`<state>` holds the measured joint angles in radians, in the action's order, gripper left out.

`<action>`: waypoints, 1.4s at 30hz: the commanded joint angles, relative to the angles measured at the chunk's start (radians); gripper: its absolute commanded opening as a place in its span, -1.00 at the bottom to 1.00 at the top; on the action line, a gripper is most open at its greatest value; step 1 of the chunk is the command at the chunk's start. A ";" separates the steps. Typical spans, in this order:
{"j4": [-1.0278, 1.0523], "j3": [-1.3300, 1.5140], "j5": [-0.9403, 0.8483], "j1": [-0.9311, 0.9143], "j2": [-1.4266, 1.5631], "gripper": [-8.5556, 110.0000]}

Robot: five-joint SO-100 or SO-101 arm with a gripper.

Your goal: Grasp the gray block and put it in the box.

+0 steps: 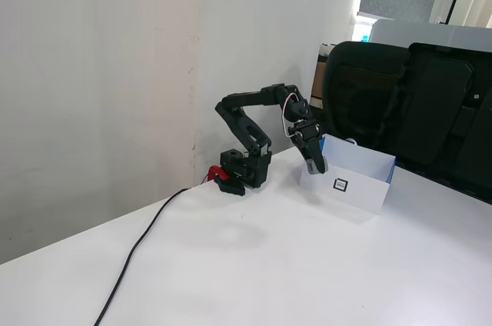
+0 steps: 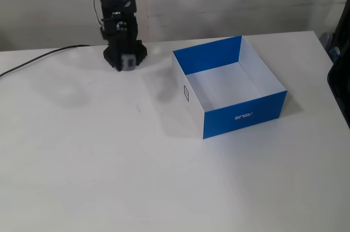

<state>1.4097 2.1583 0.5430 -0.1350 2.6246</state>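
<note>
**Fixed views: block in transit, box not yet reached**

Both fixed views show my gripper (image 1: 317, 164) (image 2: 128, 62) raised off the table (image 2: 109, 177), jaws clamped on the block (image 2: 128, 62) (image 1: 318, 165). The block is blurred in one view. The box (image 2: 244, 114) (image 1: 344, 183) sits beside and below the gripper, empty.

Risks, as I judge them:
- Release short of the rim: the block would land outside, by the marker (image 1: 340, 184).
- Low travel: the jaws could strike the near wall and shift the box.
- Weak grip: the block could slip mid-swing.

Surface: plain white tabletop; a cable (image 1: 138, 249) trails from my base. Room: white wall (image 1: 100, 72), black chairs (image 1: 407, 103) behind the box.
</note>
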 commanded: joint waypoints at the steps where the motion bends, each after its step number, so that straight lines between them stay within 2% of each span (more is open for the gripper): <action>1: -0.075 0.017 -0.091 -0.089 0.109 -0.85; 6: -0.241 0.190 -0.270 -0.190 0.353 -0.85; 13: -0.253 0.195 -0.322 -0.362 0.383 -0.85; 19: -0.244 0.126 -0.456 -0.459 0.314 -0.85; 33: -0.252 -0.064 -0.847 -0.505 0.109 -0.85; 42: -0.453 0.006 -1.197 -0.529 0.020 -0.85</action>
<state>1.0400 2.1813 -0.5676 -0.6519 2.6753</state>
